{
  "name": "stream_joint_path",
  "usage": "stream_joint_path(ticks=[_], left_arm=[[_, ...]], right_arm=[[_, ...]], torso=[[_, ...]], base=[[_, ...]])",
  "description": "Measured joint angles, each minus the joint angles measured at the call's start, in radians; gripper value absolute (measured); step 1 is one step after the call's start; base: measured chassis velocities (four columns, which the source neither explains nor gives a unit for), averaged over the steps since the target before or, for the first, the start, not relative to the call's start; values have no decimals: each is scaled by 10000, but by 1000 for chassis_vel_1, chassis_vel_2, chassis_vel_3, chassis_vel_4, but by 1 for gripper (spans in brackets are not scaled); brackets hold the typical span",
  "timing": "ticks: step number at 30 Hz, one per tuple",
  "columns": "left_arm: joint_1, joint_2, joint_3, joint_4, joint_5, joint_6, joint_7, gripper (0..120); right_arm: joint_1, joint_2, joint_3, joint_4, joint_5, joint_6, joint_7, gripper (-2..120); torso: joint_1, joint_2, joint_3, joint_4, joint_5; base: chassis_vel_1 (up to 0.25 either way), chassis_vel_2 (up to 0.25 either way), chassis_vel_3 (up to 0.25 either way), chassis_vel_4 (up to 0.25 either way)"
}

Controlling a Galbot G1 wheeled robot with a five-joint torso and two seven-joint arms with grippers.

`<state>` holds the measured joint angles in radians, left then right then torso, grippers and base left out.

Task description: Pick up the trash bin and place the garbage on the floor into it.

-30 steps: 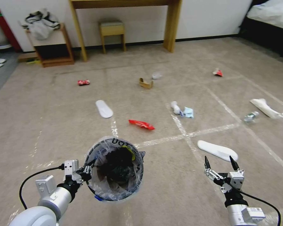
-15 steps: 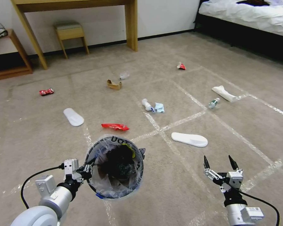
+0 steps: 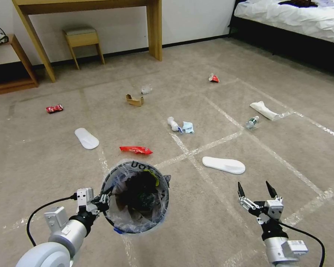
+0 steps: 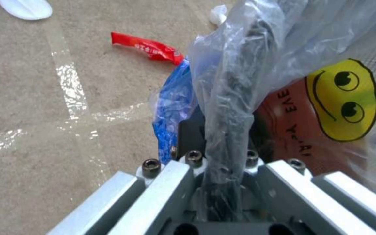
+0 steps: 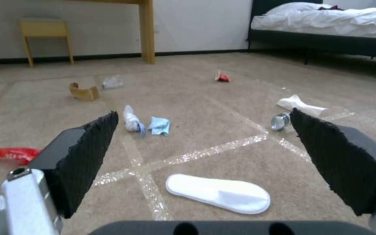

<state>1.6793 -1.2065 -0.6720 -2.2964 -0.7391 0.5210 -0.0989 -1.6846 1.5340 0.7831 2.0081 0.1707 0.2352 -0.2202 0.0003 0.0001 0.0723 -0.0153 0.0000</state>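
Trash bin [image 3: 137, 198]: its red wall and blue band lie under the crinkled liner bag; the dark contents inside cannot be made out.
Left end effector [image 3: 102, 204]: fingertips are covered by the bin's rim and bag folds; in the left wrist view plastic wraps the jaws.
Bag lettering [image 4: 294, 130]: only fragments of letters can be read, the rest lost in creases.
Bed [image 3: 297, 18]: cut off by the top and right edges of the head view.
Table [image 3: 89, 5]: top cropped by the upper edge.
Small red scrap [image 3: 213, 78]: too small to tell what it is.
Clear wad [image 3: 146, 89]: blurred, shape unclear.
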Motion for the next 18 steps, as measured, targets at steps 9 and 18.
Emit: stream_joint_path(ticks=[9,18], left_arm=[[-86,57,-13,121,21,14,13,0],[-120,85,25,203,115,64,96,0]], right_arm=[[82,-17,-9,-185,53,1,-6,100],[152,-40,-2,-304,102,22,-13,100]], torso=[[0,0,1,0,2],[0,-2,2,0,-5]], base=[[-152,153,153,-160],[-259,260,268,-269]])
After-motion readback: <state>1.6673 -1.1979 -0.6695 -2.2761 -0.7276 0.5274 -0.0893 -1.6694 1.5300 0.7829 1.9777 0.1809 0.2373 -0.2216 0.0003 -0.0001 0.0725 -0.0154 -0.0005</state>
